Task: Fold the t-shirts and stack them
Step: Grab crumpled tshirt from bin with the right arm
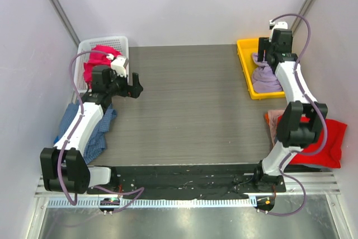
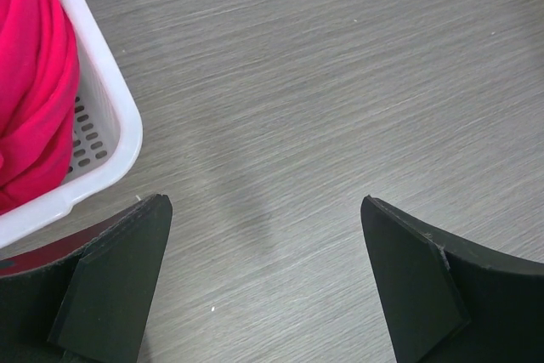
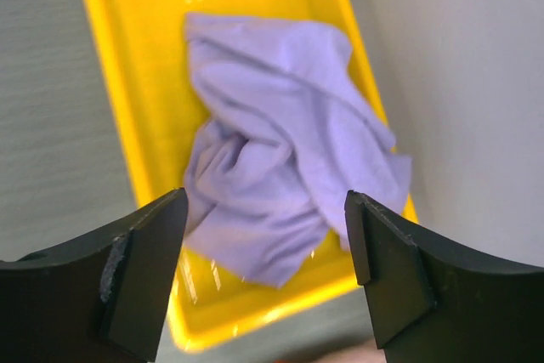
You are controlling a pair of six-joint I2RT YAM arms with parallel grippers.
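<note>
**Stack already started: three shirts still lay loose around the worktop**

We looked down on a grey, wood-grained worktop [image 1: 184,104] closed in by plain pale walls. We took the yellow tray [image 1: 244,65], at its far right corner, as our marker.

Inside that tray lay the lavender t-shirt [image 3: 280,150], crumpled into a loose heap. The right fingers [image 3: 144,261] hung directly above the tray, spread to either side of the heap and grasping nothing. We judged that they were lining up to pick the shirt out.

Straight across the worktop from the tray stood the white mesh basket [image 1: 120,43], with the magenta-pink t-shirt [image 2: 34,82] bundled inside. The left fingers [image 2: 119,269] hovered just beside the basket on the side facing the tray. They were fully released over bare worktop and touched nothing.

On the basket's side, nearer the arm bases than the tray, the blue checked t-shirt [image 1: 103,135] lay rumpled at the worktop's edge beneath the left arm. On the tray's own side, and also nearer the bases, the red t-shirt [image 1: 330,144] lay folded on top of other folded cloths at the edge.

By our reckoning the task was already under way. No shirt was spread flat, but the red one was folded on a stack, so the three loose ones remained to be laid out, folded and piled.

We could read no brand, label or lettering on any cloth, on the tray or on the basket.
</note>
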